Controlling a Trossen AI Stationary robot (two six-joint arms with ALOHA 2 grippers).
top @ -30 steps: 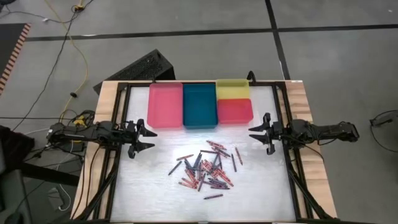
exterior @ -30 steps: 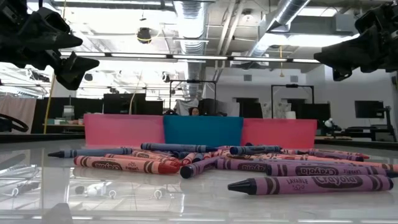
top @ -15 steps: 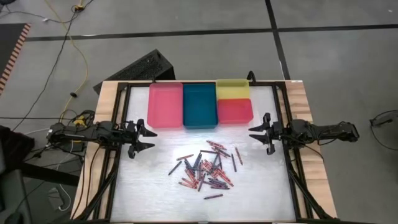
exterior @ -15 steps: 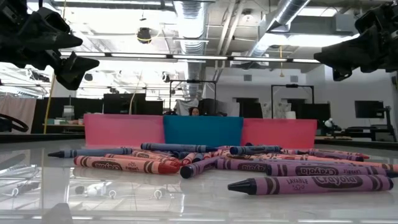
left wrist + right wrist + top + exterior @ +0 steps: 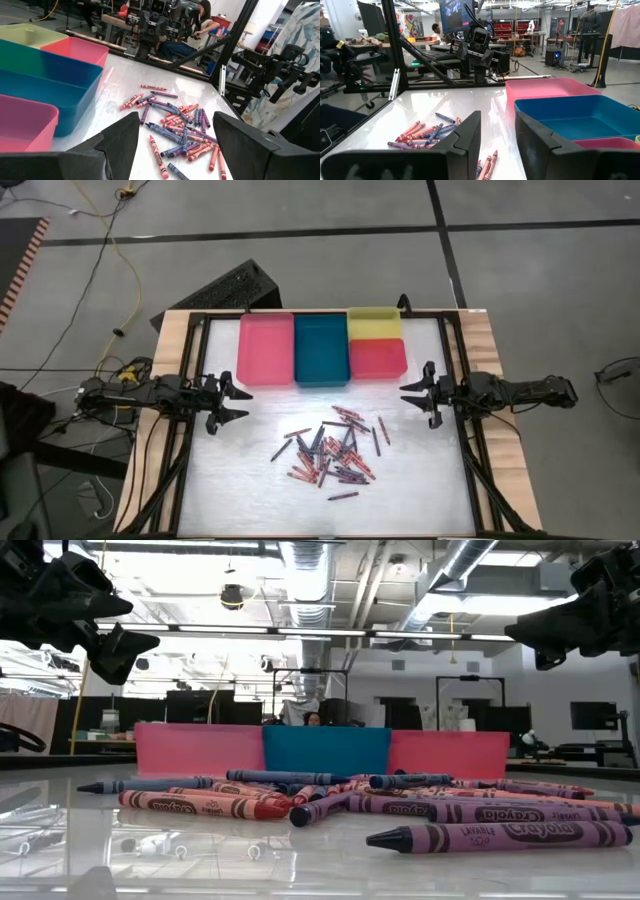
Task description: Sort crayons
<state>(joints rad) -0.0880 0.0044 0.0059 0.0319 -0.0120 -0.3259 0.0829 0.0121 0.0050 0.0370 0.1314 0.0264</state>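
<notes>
**Crayons heaped mid-table, both claws idle at the sides**

While the two arms hang level above the table's side edges, the crayons [image 5: 334,454] lie in a loose heap on the white table [image 5: 250,490], a little below and right of the centre of the overhead picture. One purple crayon [image 5: 343,495] rests apart, just below the heap. Red, pink, purple and dark blue sticks cross over one another; in the low view a red crayon [image 5: 200,805] lies at the lower left and a purple one [image 5: 495,836] at the lower right.

Across the upper middle of the overhead picture stand four trays, side by side and touching: a pink tray [image 5: 265,348], a teal tray [image 5: 321,348], and a yellow tray [image 5: 374,322] directly above a red tray [image 5: 378,358].

The left gripper [image 5: 236,402] sits at centre left, well apart from the heap, its fingers spread wide and empty. The right gripper [image 5: 412,395] sits at centre right, fingers parted with nothing between them.

A person [image 5: 197,22] sits in the room beyond the table.
</notes>
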